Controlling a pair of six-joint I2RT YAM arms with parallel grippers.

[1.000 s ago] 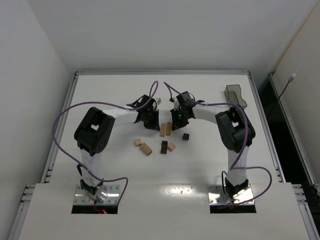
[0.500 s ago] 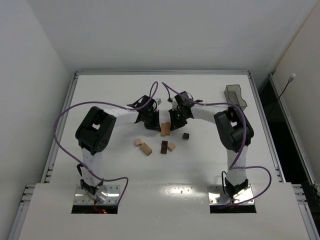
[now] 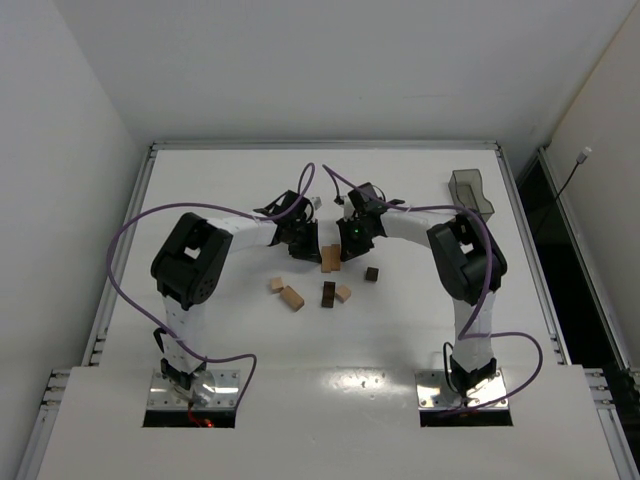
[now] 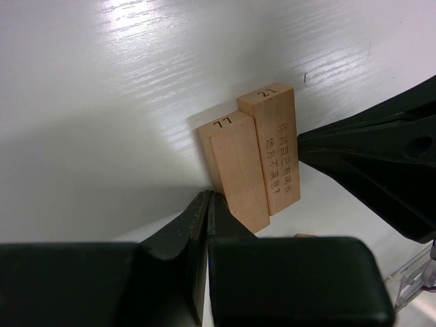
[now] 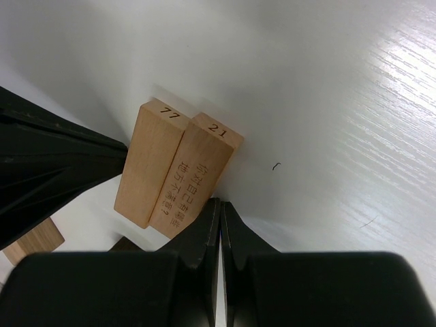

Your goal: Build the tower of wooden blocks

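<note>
There are 7 wood blocks: 5 light tan, 2 dark brown. The tan ones are 2 engraved oblongs, block 77 (image 4: 235, 174) and block 21 (image 4: 276, 150), 1 plain tan oblong (image 3: 292, 298) and 2 small tan blocks (image 3: 277, 285) (image 3: 343, 293). The dark ones are 1 dark oblong (image 3: 328, 294) and 1 dark cube (image 3: 371, 272). There is 1 translucent grey bin (image 3: 472, 190).

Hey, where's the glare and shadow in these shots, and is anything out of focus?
Left wrist: glare streaks the table up top, the two tan blocks sharp, the near fingers soft. Right wrist: glare at right, shadow upper left. Top external: evenly lit.
</note>
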